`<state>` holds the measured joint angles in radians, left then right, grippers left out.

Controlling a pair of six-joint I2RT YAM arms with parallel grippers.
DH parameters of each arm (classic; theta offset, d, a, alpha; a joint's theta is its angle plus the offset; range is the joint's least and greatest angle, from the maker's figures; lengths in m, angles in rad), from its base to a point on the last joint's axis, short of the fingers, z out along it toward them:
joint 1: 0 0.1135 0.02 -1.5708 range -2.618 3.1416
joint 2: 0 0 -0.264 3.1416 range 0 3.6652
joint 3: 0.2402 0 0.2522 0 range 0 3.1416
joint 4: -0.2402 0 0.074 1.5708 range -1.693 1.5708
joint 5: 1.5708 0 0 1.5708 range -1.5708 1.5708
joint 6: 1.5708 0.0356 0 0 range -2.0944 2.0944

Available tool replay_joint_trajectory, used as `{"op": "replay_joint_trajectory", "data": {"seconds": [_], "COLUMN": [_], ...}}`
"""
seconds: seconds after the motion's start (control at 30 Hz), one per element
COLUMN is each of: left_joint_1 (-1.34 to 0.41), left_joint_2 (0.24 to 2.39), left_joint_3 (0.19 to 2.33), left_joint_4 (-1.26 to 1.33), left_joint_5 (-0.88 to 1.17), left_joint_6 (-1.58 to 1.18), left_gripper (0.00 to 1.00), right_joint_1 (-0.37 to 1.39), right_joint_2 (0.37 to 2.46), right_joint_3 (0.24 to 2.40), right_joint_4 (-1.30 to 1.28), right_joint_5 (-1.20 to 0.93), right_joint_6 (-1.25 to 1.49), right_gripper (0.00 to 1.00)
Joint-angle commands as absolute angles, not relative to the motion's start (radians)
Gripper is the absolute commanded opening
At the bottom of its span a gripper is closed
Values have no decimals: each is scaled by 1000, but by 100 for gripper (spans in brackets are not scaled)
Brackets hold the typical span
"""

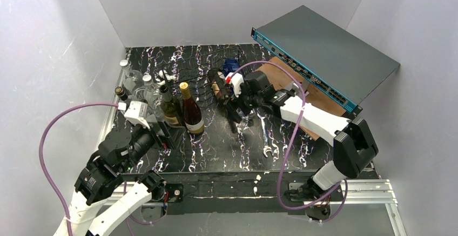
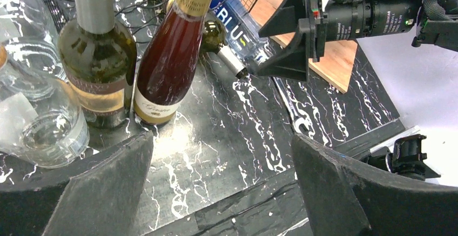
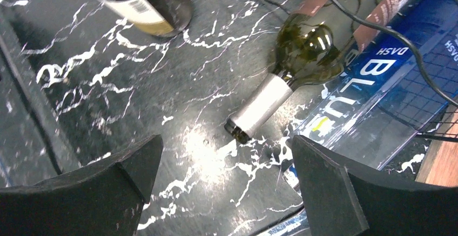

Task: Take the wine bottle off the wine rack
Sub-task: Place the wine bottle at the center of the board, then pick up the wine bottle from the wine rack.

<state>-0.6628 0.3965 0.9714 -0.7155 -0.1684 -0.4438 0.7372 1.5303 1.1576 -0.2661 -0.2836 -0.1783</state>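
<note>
where white walls (image 1: pixel 216 4) box in a black, white-veined table (image 1: pixel 216 149), the wine bottle (image 3: pixel 300 49) lies on its side in the wine rack (image 1: pixel 201 82), centre frame. right gripper (image 3: pixel 227 163), near its neck, and left gripper (image 2: pixel 221 157) both gape empty. upright bottles (image 1: pixel 190 112) crowd the left; a grey box (image 1: pixel 324 49) sits upper right.

Plain white walls (image 1: pixel 216 9) box the bench (image 1: pixel 227 149) in on three sides. Its black top is veined with white like marble and catches a bright glare. Aluminium rails (image 1: pixel 372 186) run along its near edge.
</note>
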Motion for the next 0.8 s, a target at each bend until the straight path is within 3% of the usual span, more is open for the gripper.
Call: {"op": "replay_joint_trajectory", "data": {"seconds": [0.0,0.2,0.77], "left_joint_1": [-659,-660,-659], "left_joint_2": [349,283,217], "left_joint_3": [930,876,836], "left_joint_4": [-711,-710,-722], "left_joint_5": [-164,-180,-195], "left_joint_6": [-478,-517,-549], "left_gripper": [98,98,98], "right_joint_1": [820,858,871], "right_joint_2": [1559,1650,1849], "right_joint_3": [1167,1223,1380], "right_joint_4": [-118,-88,-61], "right_joint_5": [-31,196,323], "right_joint_6": [-27,76,139], "right_gripper": [98,98,99]}}
